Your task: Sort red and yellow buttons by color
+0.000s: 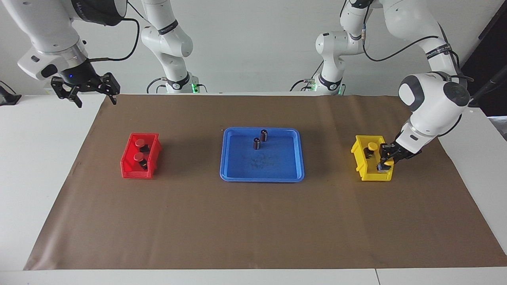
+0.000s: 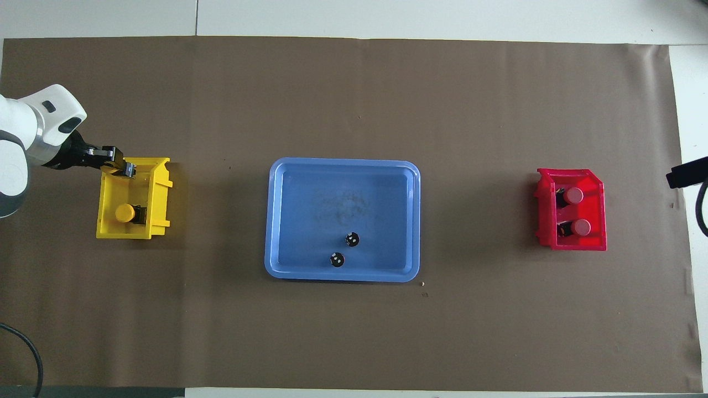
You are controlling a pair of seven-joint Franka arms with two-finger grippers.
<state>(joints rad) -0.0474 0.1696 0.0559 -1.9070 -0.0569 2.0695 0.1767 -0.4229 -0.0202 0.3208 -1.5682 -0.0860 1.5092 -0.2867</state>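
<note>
My left gripper is above the yellow bin, shut on a yellow button over the end of the bin farther from the robots. The overhead view shows this gripper over that end of the bin. A second yellow button lies in the bin, nearer to the robots. Two red buttons lie in the red bin toward the right arm's end. My right gripper waits open and empty, raised over the table's edge at that end.
A blue tray sits in the middle of the brown mat with two dark upright cylinders in its part nearer to the robots. The red bin and the tray also show in the overhead view.
</note>
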